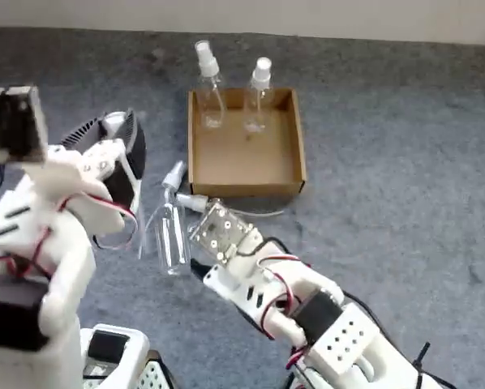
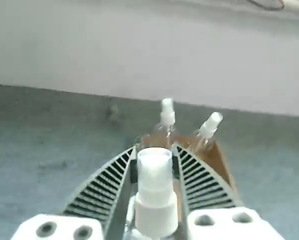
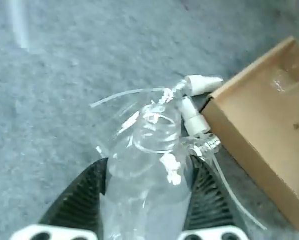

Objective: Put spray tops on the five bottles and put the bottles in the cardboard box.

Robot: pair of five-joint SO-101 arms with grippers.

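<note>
The grey carpeted table (image 1: 405,162) carries everything. The left arm (image 1: 40,243) stands at the table's left side and the right arm (image 1: 307,312) comes in from the near right.

The cardboard box (image 1: 246,182) sits open in the middle of the far half of the table. Two bottles stand in it against its far wall, side by side and both fitted with white spray tops: the left bottle (image 1: 210,97) near the far left corner and the right bottle (image 1: 257,101) just beside it, toward the middle. The near part of the box floor is bare cardboard.

A third bottle (image 1: 171,235), clear and with its neck uncapped, is on the table just outside the box, off its near left corner. The right gripper (image 3: 149,167) pinches it across the body, one ribbed black finger on each side, and the open neck points away from the wrist toward the box corner.

Two loose spray tops, one (image 3: 203,82) and another (image 3: 192,116), lie with their thin dip tubes on the carpet between that neck and the box's near left corner.

The left gripper (image 2: 154,150) is raised to the left of the box, clamped on a white spray top (image 2: 154,187) that sits between its fingers, with the two boxed bottles beyond it.
</note>
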